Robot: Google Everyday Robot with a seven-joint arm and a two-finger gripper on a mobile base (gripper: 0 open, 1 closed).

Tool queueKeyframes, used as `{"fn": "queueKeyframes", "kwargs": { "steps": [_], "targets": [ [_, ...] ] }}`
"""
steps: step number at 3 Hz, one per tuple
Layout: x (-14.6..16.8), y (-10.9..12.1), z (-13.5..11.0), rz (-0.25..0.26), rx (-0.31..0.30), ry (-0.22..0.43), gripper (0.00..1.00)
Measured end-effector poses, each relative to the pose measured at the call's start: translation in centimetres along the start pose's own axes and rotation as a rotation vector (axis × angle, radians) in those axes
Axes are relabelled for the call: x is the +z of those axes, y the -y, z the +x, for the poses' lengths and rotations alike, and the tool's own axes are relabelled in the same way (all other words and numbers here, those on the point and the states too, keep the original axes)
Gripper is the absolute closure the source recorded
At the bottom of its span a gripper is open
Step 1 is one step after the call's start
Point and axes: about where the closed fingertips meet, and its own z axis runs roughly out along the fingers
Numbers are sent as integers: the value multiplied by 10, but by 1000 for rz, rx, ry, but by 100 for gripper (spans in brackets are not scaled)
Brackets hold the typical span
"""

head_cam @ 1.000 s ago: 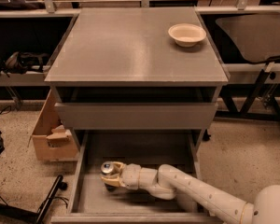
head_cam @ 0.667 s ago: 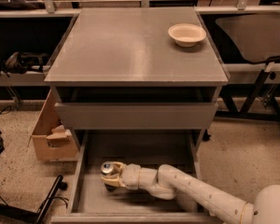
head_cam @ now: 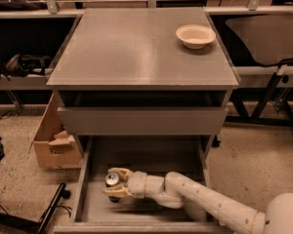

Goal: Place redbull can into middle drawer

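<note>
Inside the open middle drawer (head_cam: 151,160), my gripper (head_cam: 113,183) is releasing the redbull can (head_cam: 111,179) upright over the left part of the grey floor, jaws opening at its sides, silver top facing up. I cannot tell whether its base touches the floor. The placing step looks nearly complete. Next, I judge, the can must settle flat, the jaws finish parting, and my arm draw out without tipping it.

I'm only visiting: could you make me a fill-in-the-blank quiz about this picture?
The round cream bowl rests on ____ of the grey cabinet.
The white arm's two-finger gripper reaches into the open, shallow grey metal ____.
The slim blue-and-silver drink can sits between the gripper's ____.
Missing words: top; drawer; fingers.
</note>
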Motion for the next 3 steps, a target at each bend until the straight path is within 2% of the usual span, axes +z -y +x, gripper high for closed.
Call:
{"fn": "queueKeyframes", "kwargs": {
  "steps": [1,2,3],
  "targets": [
    [0,0,0,0,0,0,0],
    [0,0,0,0,0,0,0],
    [-2,-4,-12,4,7,-18,0]
  ]
}}
